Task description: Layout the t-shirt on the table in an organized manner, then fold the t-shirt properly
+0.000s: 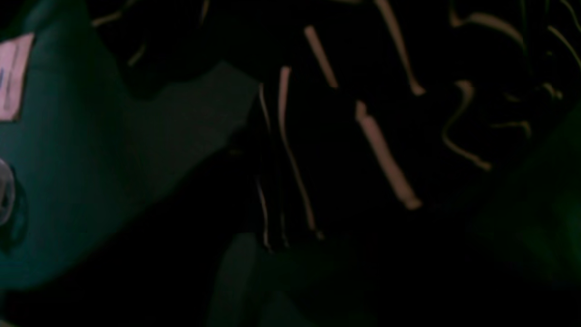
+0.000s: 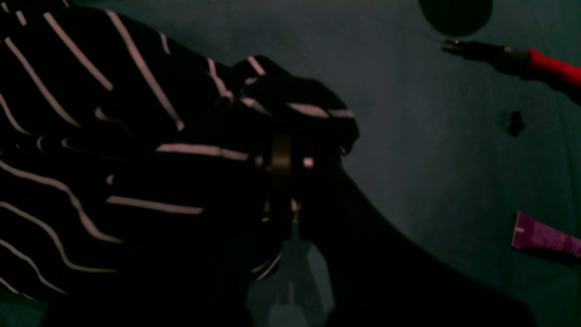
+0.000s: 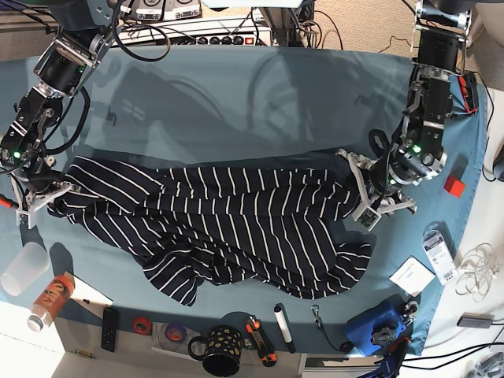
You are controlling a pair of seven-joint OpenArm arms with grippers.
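The dark t-shirt (image 3: 228, 224) with thin white stripes lies stretched sideways and rumpled across the middle of the teal table (image 3: 236, 102). My right gripper (image 3: 41, 195) is at the shirt's left end. In the right wrist view it (image 2: 290, 152) is shut on a bunch of striped t-shirt (image 2: 113, 150) fabric. My left gripper (image 3: 364, 193) sits at the shirt's right edge with its fingers around the cloth. The left wrist view is dark and filled with folds of the t-shirt (image 1: 363, 136) over the table (image 1: 68, 159); the jaws do not show clearly there.
Along the front edge stand a clear cup (image 3: 20, 268), a can (image 3: 47, 301), a spotted mug (image 3: 220, 350), a marker (image 3: 282, 327) and a blue device (image 3: 378, 327). A red cube (image 3: 454, 187) and cards (image 3: 413, 276) lie at right. A red-handled tool (image 2: 544, 68) and purple tube (image 2: 544, 238) lie near my right gripper.
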